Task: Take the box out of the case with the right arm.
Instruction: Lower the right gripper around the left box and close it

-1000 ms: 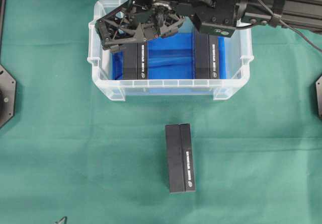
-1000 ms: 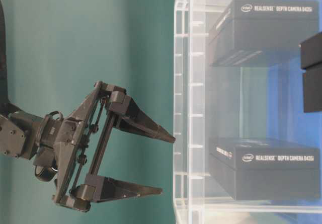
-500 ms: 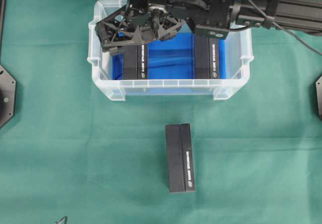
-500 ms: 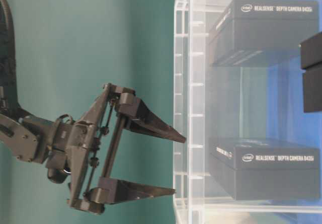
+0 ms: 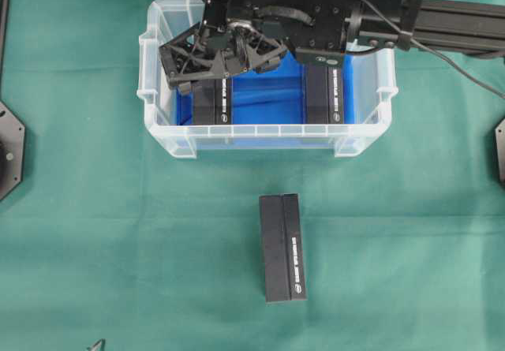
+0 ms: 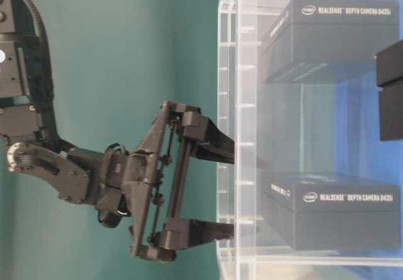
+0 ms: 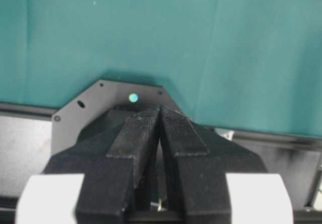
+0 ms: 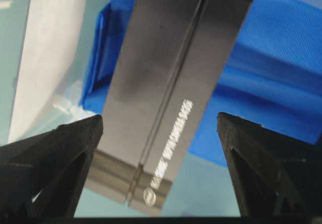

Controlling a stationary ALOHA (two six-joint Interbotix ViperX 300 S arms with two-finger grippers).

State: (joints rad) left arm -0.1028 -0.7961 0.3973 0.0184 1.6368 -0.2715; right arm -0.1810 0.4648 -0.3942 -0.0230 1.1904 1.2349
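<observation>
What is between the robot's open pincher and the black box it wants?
Nothing visible. The right end effector hangs open, its fingers on either side of the left box inside the case.

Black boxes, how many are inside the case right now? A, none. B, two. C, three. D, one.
B: the overhead view shows a left box and a right box standing in the case, while a third box lies outside on the cloth.
</observation>
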